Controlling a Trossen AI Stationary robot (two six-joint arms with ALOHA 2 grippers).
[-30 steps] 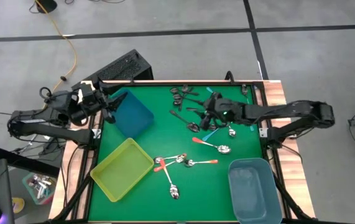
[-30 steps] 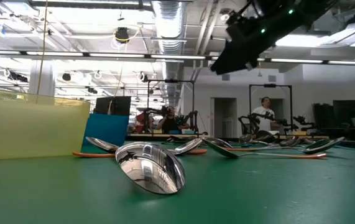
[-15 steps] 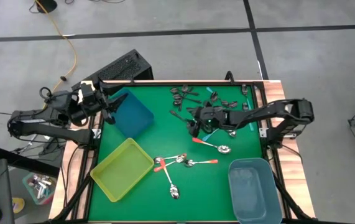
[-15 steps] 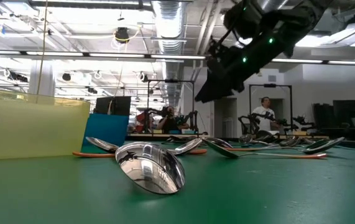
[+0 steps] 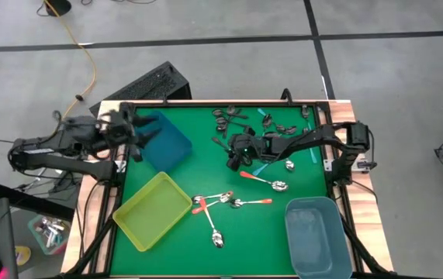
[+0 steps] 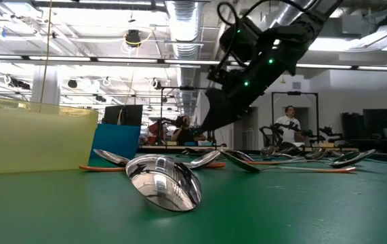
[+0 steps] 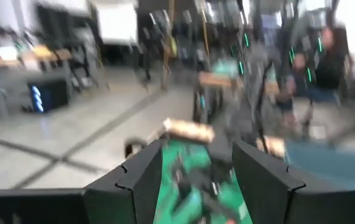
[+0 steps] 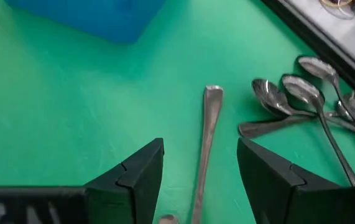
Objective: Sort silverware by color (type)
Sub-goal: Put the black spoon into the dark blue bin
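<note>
Silverware lies scattered on the green mat (image 5: 182, 170). Dark grey spoons (image 5: 229, 118) cluster at the far middle, and orange-handled spoons (image 5: 265, 180) lie nearer the front. My right gripper (image 5: 235, 155) hangs open, slanting down, just above one all-metal spoon (image 8: 205, 143); the handle runs out between its fingers (image 8: 199, 180). More dark spoons (image 8: 308, 102) lie beside it. In the low view the same gripper (image 6: 210, 118) is clear of the mat. My left gripper (image 5: 136, 138) stands open at the table's left edge by the blue bin (image 5: 163, 141), holding nothing (image 7: 196, 177).
A yellow-green bin (image 5: 153, 209) sits at the front left and a grey-blue bin (image 5: 318, 236) at the front right. Teal-handled spoons (image 5: 311, 152) lie near the right edge. In the low view an orange-handled spoon's bowl (image 6: 165, 179) lies close in front.
My right gripper has come down and toward the table's left edge, from above the spoon cluster to just over the lone dark spoon, staying open. My left gripper has tipped a little beside the blue bin. No spoon has moved.
</note>
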